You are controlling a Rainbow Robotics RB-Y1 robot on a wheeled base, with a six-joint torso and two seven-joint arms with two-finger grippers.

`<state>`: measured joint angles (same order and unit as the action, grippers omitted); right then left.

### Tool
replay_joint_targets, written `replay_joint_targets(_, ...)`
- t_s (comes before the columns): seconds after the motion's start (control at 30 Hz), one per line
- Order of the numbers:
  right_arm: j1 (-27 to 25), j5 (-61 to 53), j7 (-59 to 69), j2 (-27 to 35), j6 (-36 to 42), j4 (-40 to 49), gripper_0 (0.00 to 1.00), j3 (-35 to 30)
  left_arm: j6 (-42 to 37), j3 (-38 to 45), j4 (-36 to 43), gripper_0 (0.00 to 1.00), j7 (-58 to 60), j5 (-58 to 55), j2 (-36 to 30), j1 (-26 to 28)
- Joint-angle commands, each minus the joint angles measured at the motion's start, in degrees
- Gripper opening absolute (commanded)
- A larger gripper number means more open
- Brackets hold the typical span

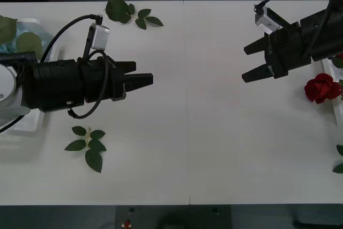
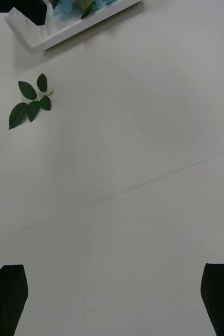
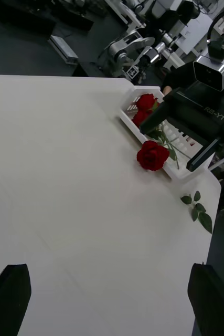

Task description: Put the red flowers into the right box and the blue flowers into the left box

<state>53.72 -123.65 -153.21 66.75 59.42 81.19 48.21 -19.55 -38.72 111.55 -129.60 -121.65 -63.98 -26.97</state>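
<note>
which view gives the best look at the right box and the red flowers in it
The left wrist view: the right box shows its rim and slotted bottom, with red flowers inside, one head hanging over the rim. The front view catches a sliver of the box at the table's right edge and one rose.

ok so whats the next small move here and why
Probably nudge the right gripper, open and empty, toward the red rose whose head hangs over the right box rim, to tuck it in. The blue flowers already lie in the left box.
</note>
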Motion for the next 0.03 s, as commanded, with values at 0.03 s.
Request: replay_joint_targets(0.03, 0.69, -0.36, -1.79, 0.22, -0.01, 0.82, 0.96, -0.84, 0.04, 0.84, 0.25, 0.87, -2.06, -0.16, 0.00, -0.28)
